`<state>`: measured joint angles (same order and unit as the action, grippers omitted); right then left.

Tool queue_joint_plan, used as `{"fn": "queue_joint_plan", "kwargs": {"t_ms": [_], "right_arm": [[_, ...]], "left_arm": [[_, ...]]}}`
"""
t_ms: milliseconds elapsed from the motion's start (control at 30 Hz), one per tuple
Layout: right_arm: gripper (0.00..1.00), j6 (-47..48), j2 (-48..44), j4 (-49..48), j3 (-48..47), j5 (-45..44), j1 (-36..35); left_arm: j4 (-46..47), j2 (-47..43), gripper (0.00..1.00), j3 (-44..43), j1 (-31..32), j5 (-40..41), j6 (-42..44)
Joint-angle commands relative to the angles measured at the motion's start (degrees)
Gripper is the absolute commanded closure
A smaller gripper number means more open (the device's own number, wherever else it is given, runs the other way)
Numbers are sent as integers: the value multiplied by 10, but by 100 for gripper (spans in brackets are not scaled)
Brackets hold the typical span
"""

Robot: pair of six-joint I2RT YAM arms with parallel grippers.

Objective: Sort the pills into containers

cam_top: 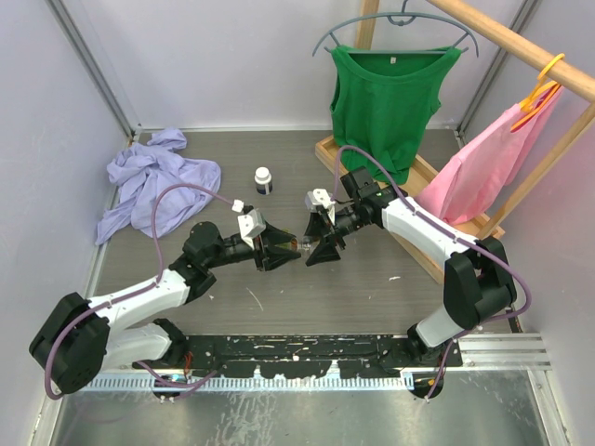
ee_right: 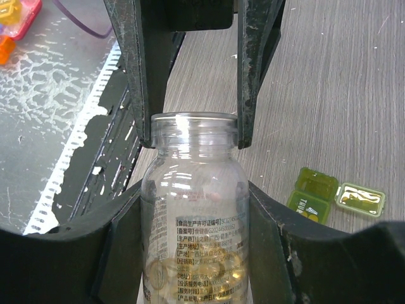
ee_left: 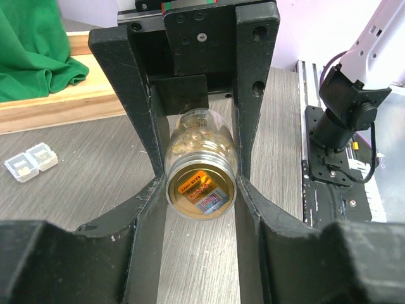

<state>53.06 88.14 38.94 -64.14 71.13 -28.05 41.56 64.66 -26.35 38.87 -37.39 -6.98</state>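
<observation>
Grey wood-grain surface [cam_top: 307, 307] runs between pale walls, with a crumpled lavender cloth [cam_top: 153, 181] at the far left. A wooden rack [cam_top: 521, 37] at the far right carries a green tank top [cam_top: 386, 98] and a pink garment [cam_top: 493, 167] on hangers. A small white bottle with a dark label [cam_top: 264, 179] stands upright near the middle back.

From my seat, both arms meet at the centre of the surface, tip to tip, with a clear pill bottle [ee_right: 195, 190] held on its side between them. My right pincer [cam_top: 313, 247] is clamped around the bottle's body, fingers [ee_right: 126, 228] pressed to both flanks. My left pincer [cam_top: 289, 248] grips the closed mouth end, its fingers touching the rim on either side. Pale yellow pills [ee_right: 196, 269] lie piled inside the bottle, towards its base.

On the right wrist camera I see the olive green pill case [ee_right: 335, 196] lying flat on the surface, off to one side of the bottle and apart from it. On the left wrist camera the clear pill case [ee_left: 30, 163] lies on the surface near the rack's wooden base, well apart from the bottle.
</observation>
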Motion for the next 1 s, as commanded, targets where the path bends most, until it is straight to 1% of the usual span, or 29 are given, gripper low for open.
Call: {"fn": "queue_joint_plan", "kwargs": {"t_ms": [0, 33, 133, 233, 267, 333, 367, 433, 500, 633, 733, 833, 867, 967], "right_arm": [[99, 9, -5, -1, -22, 20, 1], [99, 9, -5, -1, -22, 20, 1], [99, 6, -1, -2, -24, 9, 2], [99, -1, 1, -5, -26, 4, 4], [99, -4, 1, -8, -25, 3, 4], [99, -11, 1, -14, -23, 2, 5], [99, -13, 2, -16, -24, 1, 5], [99, -15, 3, -17, -23, 1, 4], [99, -17, 3, -18, -23, 1, 5], [99, -21, 3, -22, -22, 2, 4], [99, -23, 4, -23, -22, 3, 4], [99, -23, 2, -23, -22, 2, 4], [99, -23, 2, -23, -23, 2, 5], [99, -23, 0, -23, -22, 3, 6]], "left_arm": [[53, -2, 96, -27, -3, -9, -27], [55, -2, 99, -29, -3, -10, -42], [40, -7, 100, -40, -4, 2, -101], [-16, -17, 100, -58, -2, 49, -197], [-47, -23, 100, -68, -1, 66, -237], [-118, -35, 100, -90, 11, 99, -285], [-168, -43, 100, -104, 21, 135, -311], [-266, -54, 100, -129, 43, 195, -333], [-321, -65, 100, -143, 56, 250, -370], [-359, -78, 100, -146, 67, 309, -464], [-379, -73, 100, -163, 74, 313, -484], [-378, -64, 100, -173, 78, 305, -485], [-375, -61, 98, -176, 78, 300, -486], [-371, -52, 85, -178, 78, 287, -489]]}}
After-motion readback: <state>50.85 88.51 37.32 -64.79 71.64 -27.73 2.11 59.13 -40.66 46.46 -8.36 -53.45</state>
